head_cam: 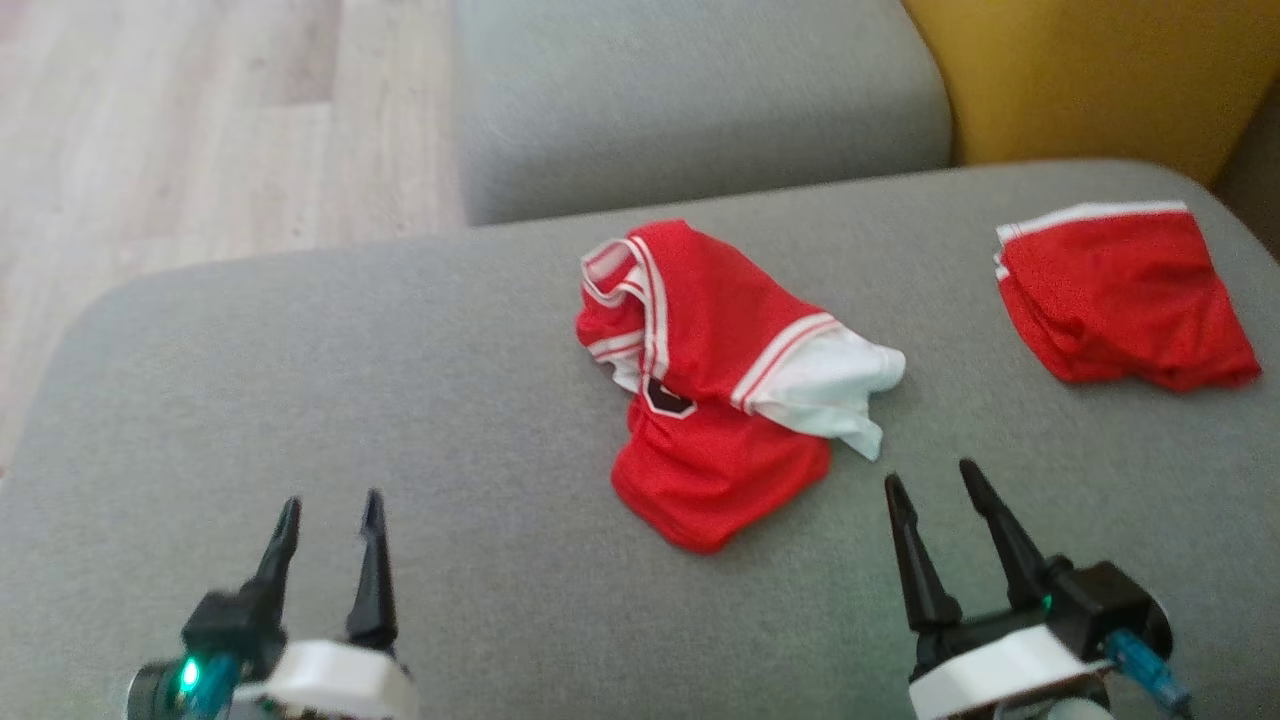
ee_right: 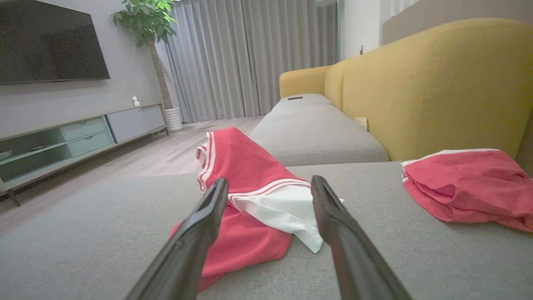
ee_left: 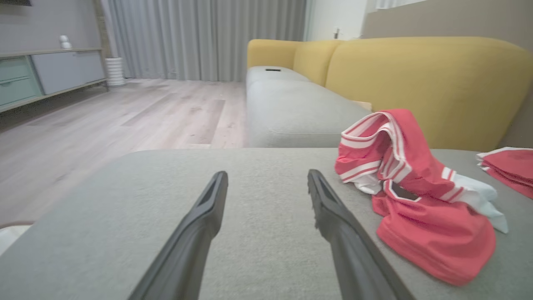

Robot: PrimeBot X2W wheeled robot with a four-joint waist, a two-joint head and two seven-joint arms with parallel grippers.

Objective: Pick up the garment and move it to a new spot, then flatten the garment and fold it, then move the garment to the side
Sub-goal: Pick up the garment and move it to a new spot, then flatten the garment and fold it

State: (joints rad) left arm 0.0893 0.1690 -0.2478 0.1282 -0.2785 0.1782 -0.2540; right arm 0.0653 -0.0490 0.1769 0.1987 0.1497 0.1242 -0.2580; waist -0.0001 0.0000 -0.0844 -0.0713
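In the head view, the red-and-white garment (head_cam: 700,340) is seen crumpled near the middle of the grey seat cushion (head_cam: 350,380), with nothing touching it. The left hand (head_cam: 332,500) is held released and empty at the lower left, well apart from it. The right hand (head_cam: 928,473) is likewise released, near the garment's white part. A folded red cloth (head_cam: 1120,295) is laid apart at the right.

In the left wrist view, bare cushion is framed between the spread fingers, and the garment is seen to their right, before a yellow backrest (ee_left: 416,83).

In the right wrist view, the garment's white part is seen between the spread fingers, ungripped.
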